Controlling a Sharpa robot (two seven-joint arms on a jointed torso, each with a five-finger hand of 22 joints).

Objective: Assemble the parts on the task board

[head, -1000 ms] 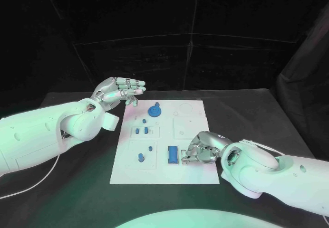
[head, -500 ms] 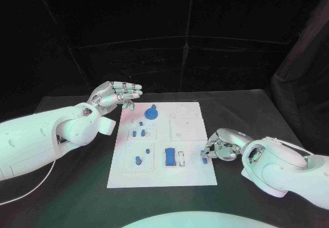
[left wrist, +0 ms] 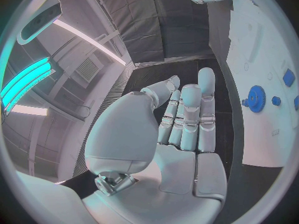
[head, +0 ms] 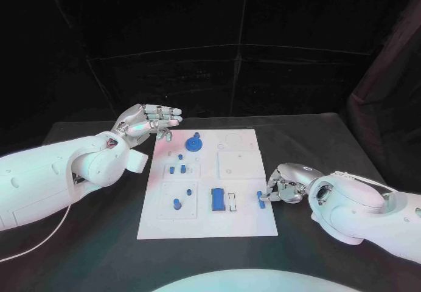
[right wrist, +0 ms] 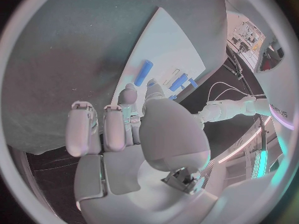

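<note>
Right hand [head: 285, 187] reaches for a small blue part [head: 260, 199] at the task board [head: 248, 225] right edge (fingertips partly hidden); left hand [head: 147, 120] hovers, fingers apart, upper left.

Right silver many-fingered hand [right wrist: 134, 134] sits w/ fingers stretched toward the flat white plastic task board [right wrist: 168, 45], thumb tip right at the board's right edge. Can't tell if it's pinching anything tbh, thumb blocks it. A long blue bar-shaped part [right wrist: 144, 72] lies on the board just past the fingertips, w/ a couple more small blue parts [right wrist: 179, 81] beside it. Black tabletop [right wrist: 69, 50] around the board. Other white arm [right wrist: 231, 107] is across the board.
</note>
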